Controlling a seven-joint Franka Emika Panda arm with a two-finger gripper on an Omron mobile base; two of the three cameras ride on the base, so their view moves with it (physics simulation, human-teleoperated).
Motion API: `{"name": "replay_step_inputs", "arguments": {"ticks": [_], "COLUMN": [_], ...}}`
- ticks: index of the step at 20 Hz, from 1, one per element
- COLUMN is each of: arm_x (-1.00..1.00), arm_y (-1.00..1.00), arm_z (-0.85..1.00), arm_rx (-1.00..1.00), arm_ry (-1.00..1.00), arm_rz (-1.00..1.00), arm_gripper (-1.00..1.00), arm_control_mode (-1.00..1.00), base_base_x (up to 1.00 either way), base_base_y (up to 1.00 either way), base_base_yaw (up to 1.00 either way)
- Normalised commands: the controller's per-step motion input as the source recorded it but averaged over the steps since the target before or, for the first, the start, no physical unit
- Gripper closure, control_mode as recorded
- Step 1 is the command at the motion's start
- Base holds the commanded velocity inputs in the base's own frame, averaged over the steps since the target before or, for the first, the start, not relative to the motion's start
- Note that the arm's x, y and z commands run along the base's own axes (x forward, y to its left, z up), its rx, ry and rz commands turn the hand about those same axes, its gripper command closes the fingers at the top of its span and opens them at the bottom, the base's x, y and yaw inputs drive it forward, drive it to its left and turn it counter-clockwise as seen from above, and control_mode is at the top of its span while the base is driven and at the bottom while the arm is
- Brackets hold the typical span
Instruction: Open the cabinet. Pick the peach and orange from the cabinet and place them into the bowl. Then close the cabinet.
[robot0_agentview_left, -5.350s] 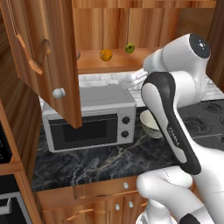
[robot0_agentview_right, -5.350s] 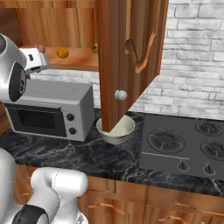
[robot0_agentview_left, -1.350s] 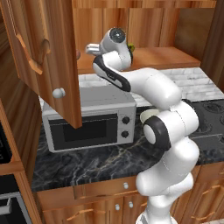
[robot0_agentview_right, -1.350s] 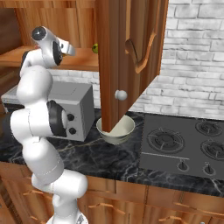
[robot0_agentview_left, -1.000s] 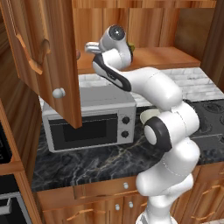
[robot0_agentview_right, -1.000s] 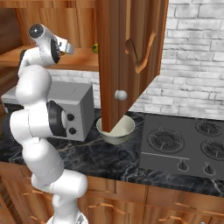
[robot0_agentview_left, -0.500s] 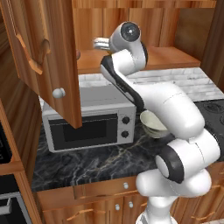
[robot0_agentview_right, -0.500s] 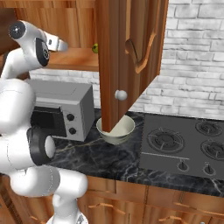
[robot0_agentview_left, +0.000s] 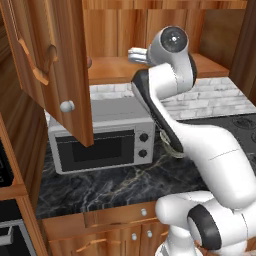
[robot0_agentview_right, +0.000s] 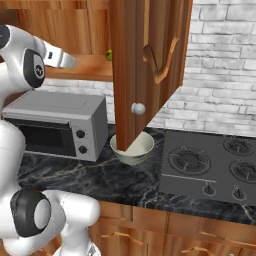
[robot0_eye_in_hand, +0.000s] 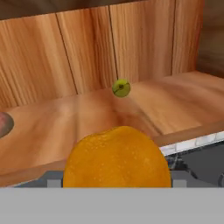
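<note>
The cabinet stands open, its left door (robot0_agentview_left: 50, 65) and right door (robot0_agentview_right: 145, 65) swung out wide. The orange (robot0_eye_in_hand: 116, 157) looms large at the bottom of the hand view, just in front of the shelf edge, with my gripper (robot0_agentview_left: 134, 54) shut on it and the fingertips showing at either side of its base. The peach (robot0_eye_in_hand: 4, 124) lies on the shelf (robot0_eye_in_hand: 175, 105) at the far left of the hand view. The bowl (robot0_agentview_right: 132, 147) sits on the counter beside the microwave, partly behind the right door.
A small green-yellow fruit (robot0_eye_in_hand: 121, 88) rests near the back of the shelf. The microwave (robot0_agentview_left: 100, 135) stands under the cabinet on the dark marble counter (robot0_agentview_left: 125, 182). A stove (robot0_agentview_right: 210, 170) lies to the right. Both doors jut out over the counter.
The hand has drawn back from the shelf's inside towards its front edge, carrying the orange. The arm has swung and straightened up. Doors, bowl and other fruit have not moved.
</note>
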Motion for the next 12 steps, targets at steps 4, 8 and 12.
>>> {"name": "replay_step_inputs", "arguments": {"ticks": [4,8,12], "arm_x": [-1.00,-0.97,-0.18], "arm_y": [-0.32,-0.74,-0.55], "arm_z": [-0.45,-0.33,-0.55], "arm_rx": [0.03,0.09,0.01], "arm_ry": [0.34,0.35,0.14], "arm_rz": [0.00,-0.05,0.06], "arm_gripper": [1.00,1.00,1.00], "arm_control_mode": [-1.00,-1.00,-1.00], "base_base_x": [0.00,0.00,0.00], "base_base_y": [0.00,0.00,0.00], "base_base_yaw": [0.00,0.00,0.00]}}
